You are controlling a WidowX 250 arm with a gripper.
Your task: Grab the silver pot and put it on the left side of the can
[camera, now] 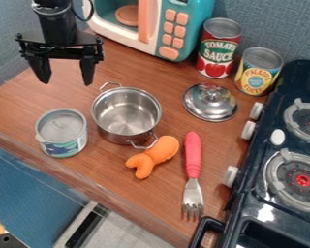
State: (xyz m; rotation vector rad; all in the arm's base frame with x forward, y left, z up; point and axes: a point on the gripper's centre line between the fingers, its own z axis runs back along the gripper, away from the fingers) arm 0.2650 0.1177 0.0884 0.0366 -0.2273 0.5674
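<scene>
leftmost, from my seat at the controls: low can (62,133), grey top, on the wooden counter (28,107), nearer the camera than the gripper (66,82) and roughly in line with it. gripper itself hangs at upper left of the camera view, fingers pointing down, spread wide, bare wood seen between them.

next, the silver pot (126,114), my target. it stands upright and open, to the right of the gripper and nearer the camera, just beside the low can, on that can's right. two wire handles: one on the side towards the gripper, the other by an orange plush piece (159,150), which lies forked end to the left, farther from the gripper than the pot.

toy microwave (178,29), teal and white, sits behind and to the right of the gripper.

further right of the gripper, well apart from it: a fork (193,164), red handle away from the camera, tines towards it; beyond the pot, a round metal lid (209,101), knob up. past the lid, a red-labelled can (217,51) upright, then a shorter yellow-and-blue can (258,72), also upright. farthest right of the gripper, dark toy stove (264,160), two burners in view.
</scene>
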